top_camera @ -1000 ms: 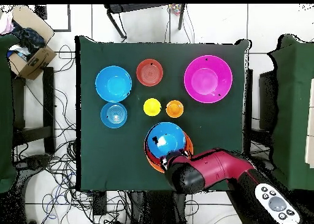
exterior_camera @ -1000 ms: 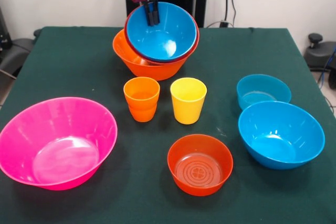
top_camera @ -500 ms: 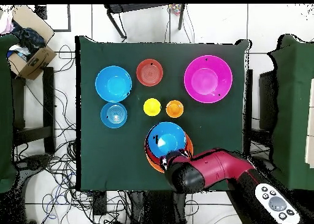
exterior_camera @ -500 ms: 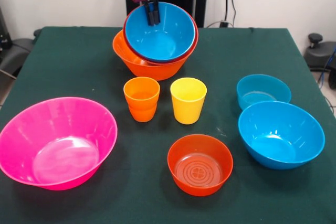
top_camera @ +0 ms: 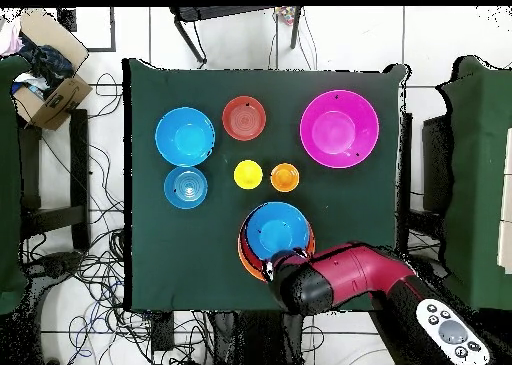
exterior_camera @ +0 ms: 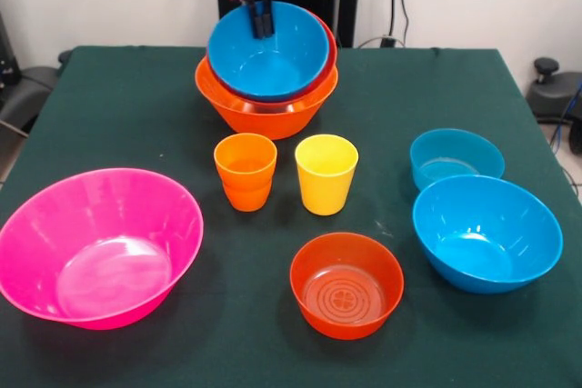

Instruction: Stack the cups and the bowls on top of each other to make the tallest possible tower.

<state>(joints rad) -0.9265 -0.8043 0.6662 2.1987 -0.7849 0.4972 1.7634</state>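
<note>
My gripper (exterior_camera: 262, 19) is shut on the far rim of a blue bowl (exterior_camera: 268, 61). That bowl sits tilted in a red-orange bowl (exterior_camera: 329, 54), and both rest in the big orange bowl (exterior_camera: 264, 114) at the table's far side. This tower also shows in the overhead view (top_camera: 275, 229), partly under my arm (top_camera: 335, 281). The orange cup (exterior_camera: 245, 172) and the yellow cup (exterior_camera: 326, 174) stand upright side by side in front of the tower. No blue cup shows.
A big pink bowl (exterior_camera: 95, 247) sits at the near left. A red-orange bowl (exterior_camera: 346, 283) is near centre. A larger blue bowl (exterior_camera: 486, 233) and a small blue bowl (exterior_camera: 456, 158) sit at the right. A cardboard box (top_camera: 45, 76) lies off the table.
The blue and red-orange bowls have shifted left with my gripper and are still tilted in the big orange bowl. Everything else is unmoved.
</note>
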